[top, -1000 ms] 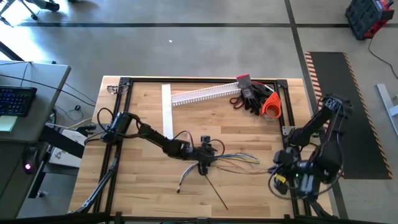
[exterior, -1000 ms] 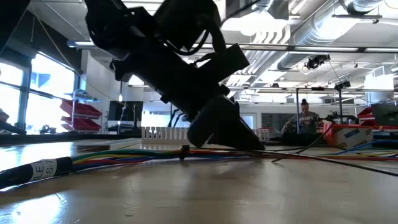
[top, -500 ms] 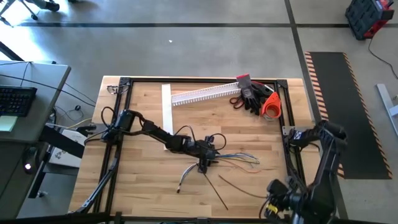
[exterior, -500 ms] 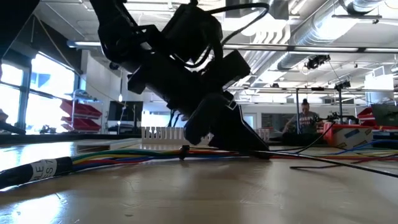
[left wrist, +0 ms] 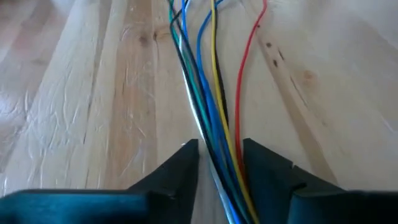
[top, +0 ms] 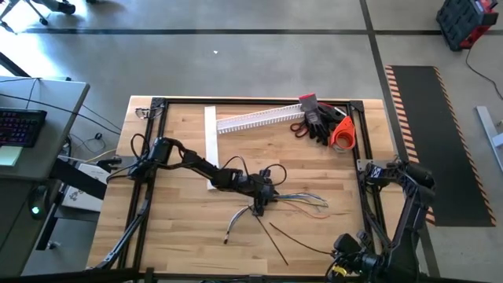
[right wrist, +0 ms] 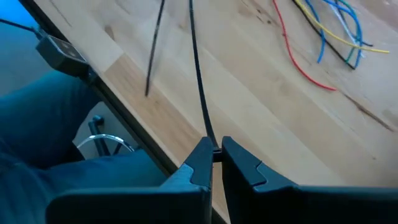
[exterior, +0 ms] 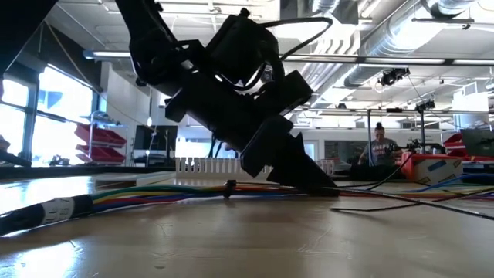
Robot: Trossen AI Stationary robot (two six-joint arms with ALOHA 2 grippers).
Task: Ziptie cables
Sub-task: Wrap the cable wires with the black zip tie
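The cables (top: 275, 200) lie at the table's middle, a bundle of coloured wires that fans out toward the right (left wrist: 208, 56); its sheathed, labelled end (exterior: 54, 207) points near-left. My left gripper (top: 262, 200) is closing on the bundle. My right gripper (top: 339, 259) is above the table's near right part, shut on a thin black ziptie (top: 302, 240). A second ziptie (top: 273, 244) lies loose on the wood, and also shows in the right wrist view (right wrist: 155, 50). My left gripper has the bundle of coloured wires (left wrist: 219, 140) between its two fingers, a little before the place where they fan out. The fingers slant down from the table's left (exterior: 312, 184) and stand on either side of the wires. The bundle lies on the table. My right gripper pinches one end of the ziptie (right wrist: 211, 142) between its two fingertips, which come from the near right. The strip runs straight on from the fingers. Its other end (top: 273, 225) lies on the wood near the cables.
A white slotted channel (top: 255, 118), a flat white strip (top: 210, 141), black and red gloves (top: 318, 122) and an orange object (top: 342, 134) lie at the far side. A black frame (top: 363, 157) borders the table. A person (exterior: 380, 143) shows far behind.
My right gripper has gone from beside the wires' fanned ends toward the table's near edge, drawing the ziptie after it away from the cables. My left gripper has come down a little at the bundle.
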